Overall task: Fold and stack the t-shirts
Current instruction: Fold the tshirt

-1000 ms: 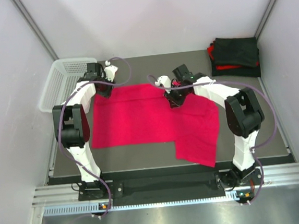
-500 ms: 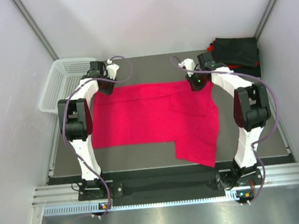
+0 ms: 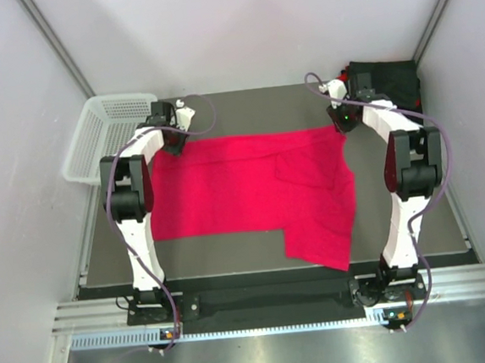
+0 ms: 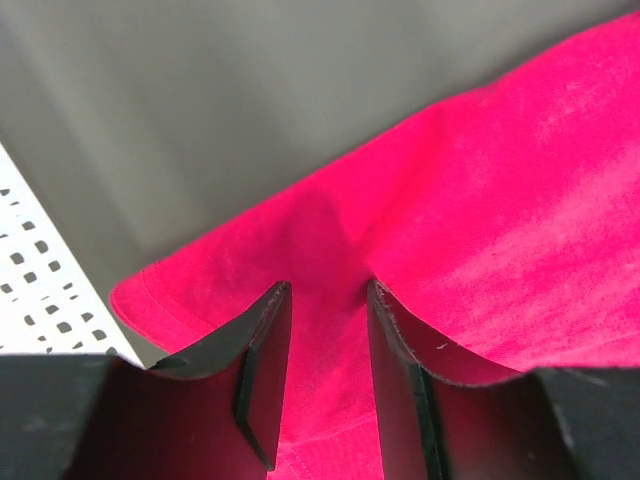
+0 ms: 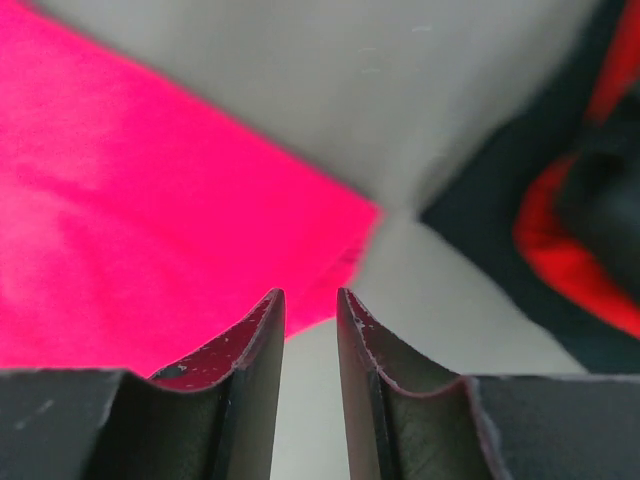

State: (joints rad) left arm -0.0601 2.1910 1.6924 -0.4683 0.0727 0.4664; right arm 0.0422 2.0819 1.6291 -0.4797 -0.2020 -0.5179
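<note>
The grey desk [image 3: 244, 105] carries one red t-shirt [image 3: 243, 186], spread flat across its middle. The shirt's far edge runs from one hand to the other, and one part on the near right reaches closer to the arm bases than the rest. A sleeve lies folded over the body on the right side.

In the far right corner of the desk is one stack of folded t-shirts [image 3: 383, 84], black with red layers showing at its edge. How many shirts it holds cannot be told. It lies just beyond the spread shirt's far right corner, apart from it.

One white mesh basket [image 3: 106, 130] stands at the far left, beside the desk edge and close to the shirt's far left corner.

The left hand [image 4: 322, 295] is at that far left corner, its fingers part open over the red cloth, with the basket's mesh just to its side. The right hand [image 5: 310, 298] is at the far right corner, its fingers close together with a narrow gap. The cloth's edge reaches toward the gap, but the fingers do not pinch it.
</note>
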